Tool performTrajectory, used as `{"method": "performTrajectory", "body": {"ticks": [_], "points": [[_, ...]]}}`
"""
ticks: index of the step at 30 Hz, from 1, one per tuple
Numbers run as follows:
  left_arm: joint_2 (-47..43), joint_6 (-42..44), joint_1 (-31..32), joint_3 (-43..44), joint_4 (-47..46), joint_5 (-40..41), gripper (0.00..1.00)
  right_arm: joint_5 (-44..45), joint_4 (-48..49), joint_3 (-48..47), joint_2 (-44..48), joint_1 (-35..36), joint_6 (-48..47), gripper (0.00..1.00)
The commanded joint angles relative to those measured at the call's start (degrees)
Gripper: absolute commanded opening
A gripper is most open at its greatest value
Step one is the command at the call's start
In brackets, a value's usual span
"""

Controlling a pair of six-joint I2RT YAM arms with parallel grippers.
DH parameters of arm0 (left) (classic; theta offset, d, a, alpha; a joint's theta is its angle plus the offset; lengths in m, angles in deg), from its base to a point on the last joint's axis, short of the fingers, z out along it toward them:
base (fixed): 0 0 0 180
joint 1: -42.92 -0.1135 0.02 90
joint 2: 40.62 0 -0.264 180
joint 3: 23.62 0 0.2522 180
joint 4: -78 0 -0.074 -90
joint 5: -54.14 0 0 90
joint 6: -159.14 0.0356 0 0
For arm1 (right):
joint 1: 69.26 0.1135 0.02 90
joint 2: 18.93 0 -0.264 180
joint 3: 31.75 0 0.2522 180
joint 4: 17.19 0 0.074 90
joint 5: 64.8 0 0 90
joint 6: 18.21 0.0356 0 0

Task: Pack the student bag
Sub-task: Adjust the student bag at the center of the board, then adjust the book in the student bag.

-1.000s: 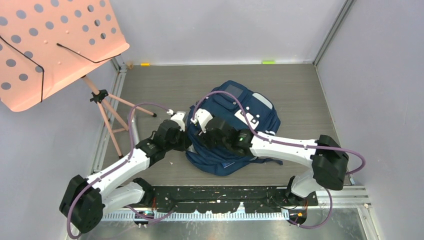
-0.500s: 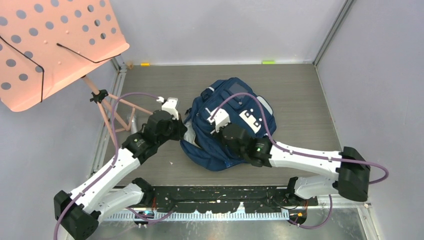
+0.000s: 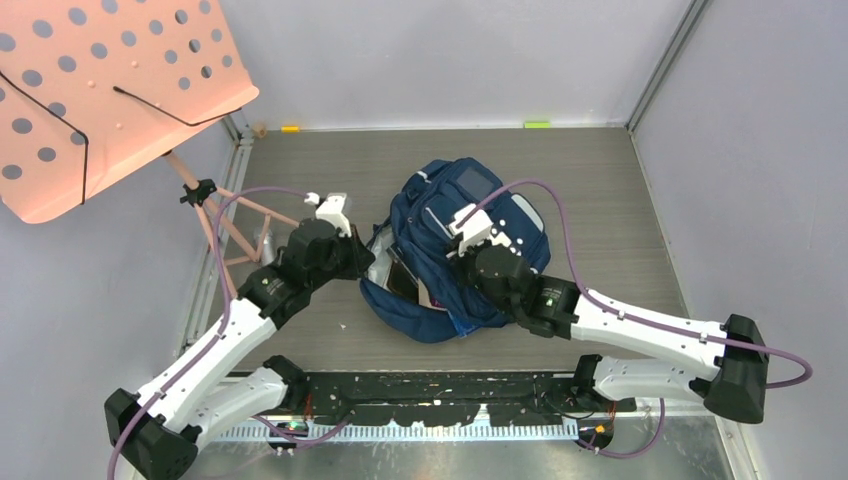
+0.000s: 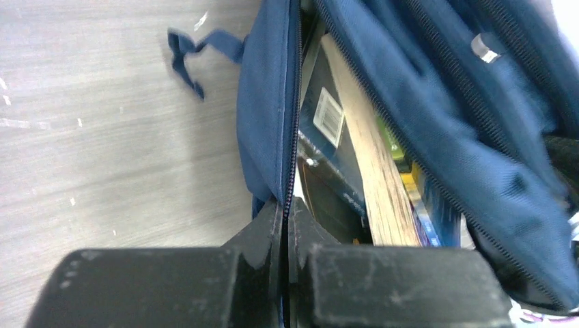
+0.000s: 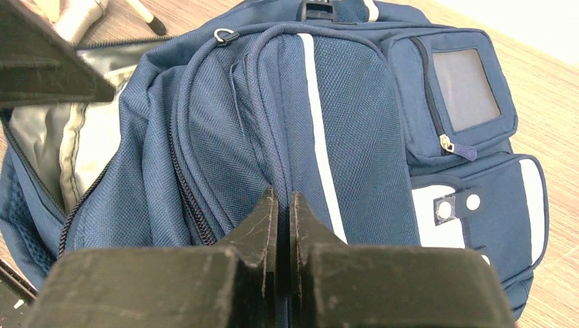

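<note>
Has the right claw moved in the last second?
Yes. Seen from above, the right claw, shut on the student bag, has shifted right, away from the pink music stand, toward the green tape mark.

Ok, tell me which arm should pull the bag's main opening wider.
Left, probably. The left gripper is shut on the zipper edge of the student bag, right at the opening showing books. The right gripper pinches a front-panel fold, farther from it.

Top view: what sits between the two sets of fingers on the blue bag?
The student bag's open compartment, books inside, separates the left fingers and right fingers; top view shows it.
</note>
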Motion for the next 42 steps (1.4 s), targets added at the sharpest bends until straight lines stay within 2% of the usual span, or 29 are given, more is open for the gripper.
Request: {"method": "performTrajectory", "body": {"ticks": [1, 4, 8, 9, 10, 11, 12, 13, 14, 16, 18, 19, 22, 26, 28, 31, 33, 36, 39, 42], "points": [[-6.5, -6.3, -1.2, -6.9, -8.4, -1.2, 0.0, 2.6, -7.5, -4.5, -3.3, -3.1, -2.1, 0.01], [-7.6, -6.2, -1.2, -13.8, -7.0, 2.2, 0.0, -3.0, -8.6, -8.2, -6.8, -3.6, -2.0, 0.01], [-7.2, -4.4, -1.2, -16.9, -4.8, 5.2, 0.0, -7.5, -11.4, -11.6, -12.6, -3.6, -1.4, 0.0], [-7.1, -4.0, -1.3, -17.1, -4.3, 5.4, 0.08, -8.8, -11.7, -12.3, -14.1, -3.6, -1.2, 0.0], [-7.3, -3.7, -1.2, -17.0, -3.7, 5.3, 0.2, -9.2, -12.9, -12.6, -14.7, -3.6, -0.8, 0.01], [-7.7, -3.2, -1.2, -16.8, -3.2, 5.2, 0.34, -10.0, -13.6, -13.5, -15.7, -3.6, -0.1, 0.05], [-8.2, -2.5, -1.2, -16.4, -2.6, 5.0, 0.47, -10.2, -15.2, -14.0, -16.0, -3.6, 0.3, 0.2], [-8.9, -1.8, -1.2, -15.9, -1.9, 4.8, 0.57, -10.4, -15.9, -14.7, -16.1, -3.6, 1.2, 0.28], [-9.8, -1.1, -1.2, -15.2, -1.0, 4.5, 0.66, -10.5, -17.8, -15.2, -15.6, -3.6, 1.7, 0.44], [-11.7, 0.4, -1.2, -13.8, 0.2, 3.2, 0.75, -10.5, -21.0, -16.6, -14.2, -3.6, 3.4, 0.6], [-13.3, 1.9, -1.2, -12.7, 0.7, 0.5, 0.8, -9.2, -25.1, -18.2, -12.6, -3.8, 5.4, 0.69], [-14.0, 2.6, -1.2, -12.1, 0.8, -0.8, 0.82, -8.1, -26.6, -19.2, -12.0, -3.9, 6.9, 0.71], [-14.5, 3.9, -1.2, -9.2, 2.7, -3.1, 0.87, -4.5, -33.9, -20.1, -8.2, -5.3, 11.3, 0.76], [-11.1, 8.3, -1.2, -4.6, 4.7, -14.8, 0.9, -4.7, -39.6, -17.7, -0.8, -8.8, 20.5, 0.82], [-8.5, 12.1, -1.2, -2.6, 6.1, -22.2, 0.89, -7.0, -42.0, -15.2, 3.6, -9.6, 25.2, 0.82], [-5.2, 17.2, -0.9, -1.3, 8.1, -29.6, 0.83, -10.7, -44.3, -9.6, 10.4, -9.8, 30.8, 0.82], [-4.6, 19.2, 0.6, -1.1, 9.2, -29.4, 0.8, -11.2, -46.9, -6.8, 14.7, -9.7, 35.3, 0.82], [-6.8, 20.9, 4.0, -1.6, 8.6, -27.0, 0.8, -12.2, -49.4, -1.9, 21.0, -9.8, 44.9, 0.79], [-8.4, 21.8, 6.4, -2.1, 5.6, -26.5, 0.81, -16.4, -47.1, 3.8, 28.9, -9.8, 51.3, 0.7], [-5.4, 23.7, 9.3, -0.8, 5.5, -27.0, 0.8, -22.4, -42.8, 11.1, 33.1, -9.8, 56.6, 0.61]]}}
